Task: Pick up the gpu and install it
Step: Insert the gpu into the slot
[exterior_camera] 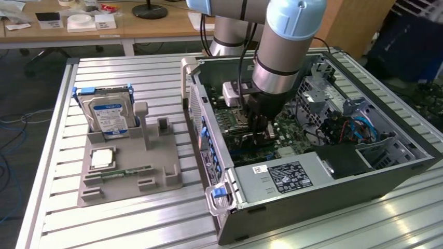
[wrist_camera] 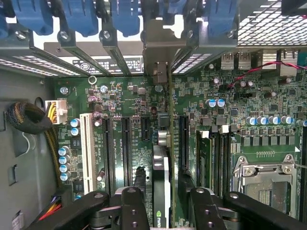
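Wrist view puts the gpu (wrist_camera: pixel 161 191) standing on edge between my two fingers (wrist_camera: pixel 133 211), over a slot on the motherboard (wrist_camera: pixel 134 143) and reaching toward the case's rear brackets. My hand (wrist_camera: pixel 163 211) looks parted, gaps showing on both sides of the card, so I judge the grip let go. Pick-up is done and the card is at its slot; whether it sits fully home I cannot tell.

Black gpu (wrist_camera: pixel 161 191) on green mobo (wrist_camera: pixel 139 139); blue-label silver hdd (exterior_camera: pixel 107 115); grey tray (exterior_camera: pixel 128 171).
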